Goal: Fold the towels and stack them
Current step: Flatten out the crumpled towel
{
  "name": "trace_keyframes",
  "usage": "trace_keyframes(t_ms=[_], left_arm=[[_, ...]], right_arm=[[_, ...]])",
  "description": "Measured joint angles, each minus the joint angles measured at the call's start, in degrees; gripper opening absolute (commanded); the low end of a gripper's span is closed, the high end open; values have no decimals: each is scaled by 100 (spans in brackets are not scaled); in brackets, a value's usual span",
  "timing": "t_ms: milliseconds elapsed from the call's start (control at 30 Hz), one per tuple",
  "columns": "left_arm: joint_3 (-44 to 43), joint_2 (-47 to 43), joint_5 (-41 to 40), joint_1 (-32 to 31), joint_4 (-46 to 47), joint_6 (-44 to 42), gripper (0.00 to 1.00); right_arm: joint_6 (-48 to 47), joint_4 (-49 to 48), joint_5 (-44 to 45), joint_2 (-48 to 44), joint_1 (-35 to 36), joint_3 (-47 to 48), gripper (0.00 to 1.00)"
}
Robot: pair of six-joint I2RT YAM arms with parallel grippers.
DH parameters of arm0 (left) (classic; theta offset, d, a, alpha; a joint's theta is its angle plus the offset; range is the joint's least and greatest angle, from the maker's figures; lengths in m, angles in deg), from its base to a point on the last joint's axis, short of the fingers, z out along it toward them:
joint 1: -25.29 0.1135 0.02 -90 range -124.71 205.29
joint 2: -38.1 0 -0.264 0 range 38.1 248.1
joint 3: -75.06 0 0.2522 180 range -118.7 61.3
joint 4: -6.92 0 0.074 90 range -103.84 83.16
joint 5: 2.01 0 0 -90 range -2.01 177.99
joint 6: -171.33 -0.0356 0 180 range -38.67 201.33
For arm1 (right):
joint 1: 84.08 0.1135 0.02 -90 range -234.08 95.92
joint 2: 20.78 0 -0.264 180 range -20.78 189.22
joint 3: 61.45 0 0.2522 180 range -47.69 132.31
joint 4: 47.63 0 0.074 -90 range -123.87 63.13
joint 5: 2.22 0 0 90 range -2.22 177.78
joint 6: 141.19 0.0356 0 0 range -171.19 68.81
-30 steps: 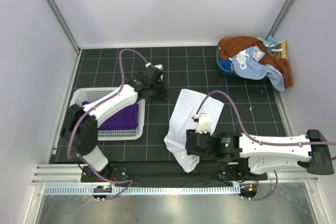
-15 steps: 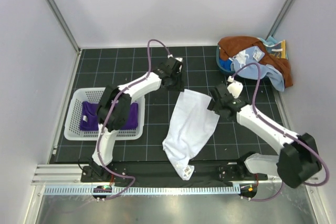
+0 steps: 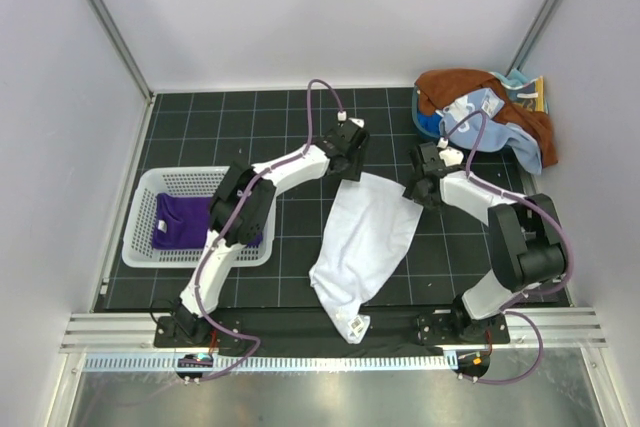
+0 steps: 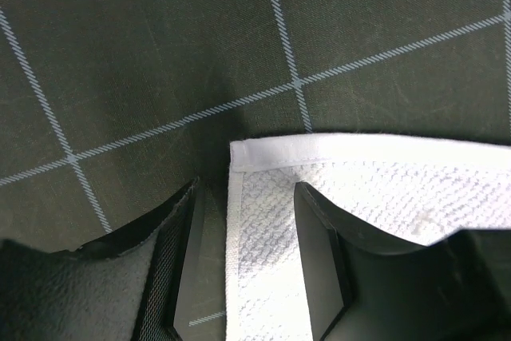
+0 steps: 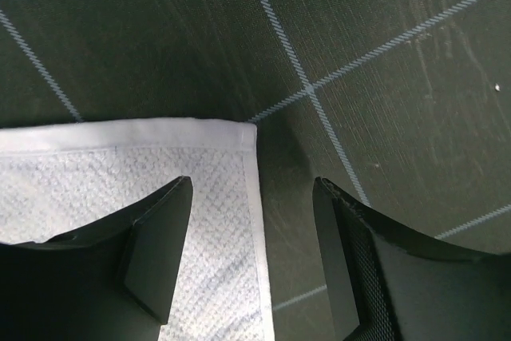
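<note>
Top external showing left end effector and right end effector newly reaching 12 o'clock edge of white towel, lying at middle of desk. Left half-open, right wide open, each straddling one corner, holding nothing; fold grasp seemingly coming.

I see the whole mat from high on the near side, each wrist view close, facing down, sharing one far towel corner with it
</note>
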Motion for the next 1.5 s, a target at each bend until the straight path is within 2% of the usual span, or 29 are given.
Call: trace_keyframes(t_ms=[167,367,600,733,767,800,967,1067,1333,1500], left_arm=[[-44,52,-389,-90,0,61,52],[-83,114,-750,-146,4,151,51],[-118,153,-990,-153,13,280,43],[-118,166,-1069,-151,66,319,29],[-118,168,-1078,-151,85,330,26],[-118,173,-1080,-151,107,330,23],[-116,177,-1147,-155,168,345,6],[-52,164,-1290,-155,234,343,0],[339,-243,-1637,-149,216,264,0],[758,-1010,-1698,-153,190,267,0]], right_arm=[[-109,-227,-140,396,-90,111,68],[-251,-417,-221,713,-131,411,61],[-455,-507,-227,1115,-153,866,47],[-566,-503,-286,1276,-151,1078,32],[-597,-507,-302,1314,-151,1126,24],[-627,-503,-317,1349,-151,1172,20],[-752,-496,-426,1484,-151,1379,6],[-811,-455,-498,1508,-151,1495,3],[-977,-227,-673,1353,-101,2057,1],[-1049,48,-730,728,4,2103,1]])
